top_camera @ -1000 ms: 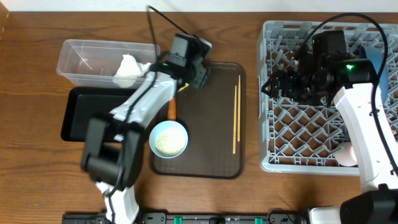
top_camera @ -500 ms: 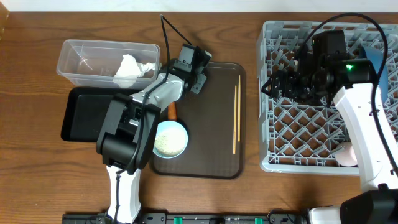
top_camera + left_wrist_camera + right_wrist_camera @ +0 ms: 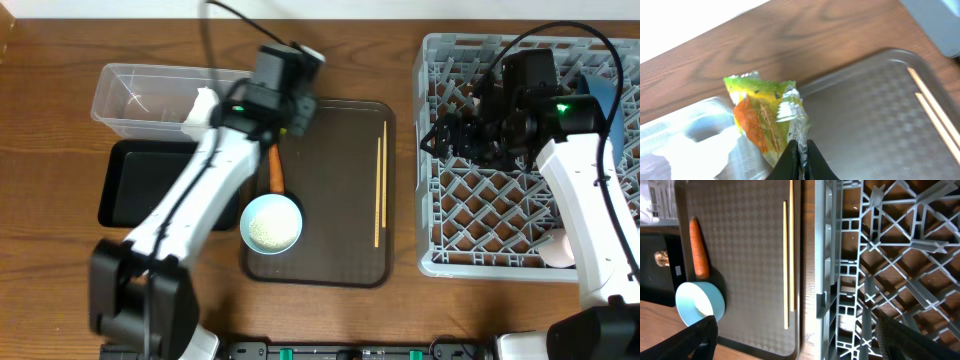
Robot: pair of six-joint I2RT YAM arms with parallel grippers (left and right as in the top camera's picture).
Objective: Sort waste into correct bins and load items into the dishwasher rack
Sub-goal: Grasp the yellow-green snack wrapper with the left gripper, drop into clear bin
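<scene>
Wrapper [image 3: 765, 117], yellow-green, hangs clenched in my left claw [image 3: 800, 152] above the far-left corner of the brown serving tray [image 3: 340, 255], just beside the clear tub [image 3: 140, 95] holding the tissue [image 3: 203, 108]. On that tray lie the carrot [image 3: 274, 170], blue cup [image 3: 296, 212] and chopsticks [image 3: 379, 190]. My left arm hides part of the tub. My right claw [image 3: 435, 137] hangs released over the rack [image 3: 480, 225].

Wrapper [image 3: 765, 117] looks glossy, tub [image 3: 130, 100] clear plastic, table [image 3: 60, 260] wood-grained.
</scene>
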